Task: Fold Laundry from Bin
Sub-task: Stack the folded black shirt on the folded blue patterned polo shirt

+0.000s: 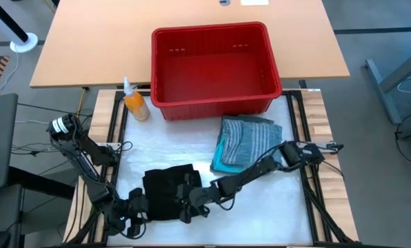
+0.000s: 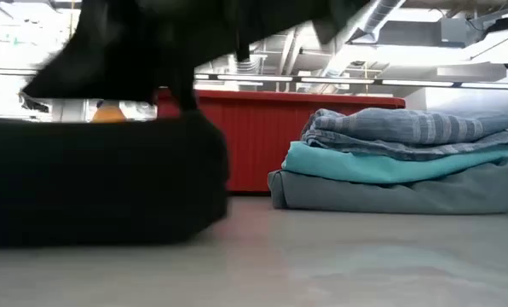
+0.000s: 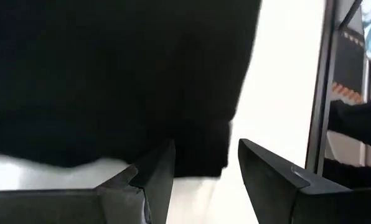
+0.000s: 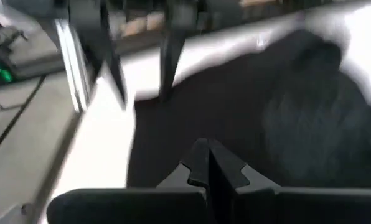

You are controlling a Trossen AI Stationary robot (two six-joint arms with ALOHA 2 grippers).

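A black garment (image 1: pixel 165 187) lies folded near the table's front left, a thick dark block in the low view (image 2: pixel 101 179). My left gripper (image 1: pixel 131 210) stands open at its near left edge, and a hemmed corner (image 3: pixel 201 155) lies in the gap between the fingers. My right gripper (image 1: pixel 189 203) reaches in from the right, shut over the garment's top (image 4: pixel 248 112). The striped, turquoise and grey-green garments sit folded in a stack (image 1: pixel 250 141) at the right. The red bin (image 1: pixel 209 29) stands behind, with no laundry showing inside. My left gripper (image 3: pixel 201 180) has a finger (image 3: pixel 157 171) on each side of the black garment's corner; I cannot tell whether either touches the cloth. My right gripper (image 4: pixel 210 165) lays its shut fingertips on the garment's top face (image 4: pixel 192 134), slanting down from the table's right. The garment lies flat on the table.
An orange spray bottle (image 1: pixel 135 103) stands left of the bin. The folded stack (image 2: pixel 399 162) fills the right middle of the table, and the bin's front wall (image 2: pixel 262 136) rises behind it. Bare white table (image 1: pixel 274 207) lies at the near right.
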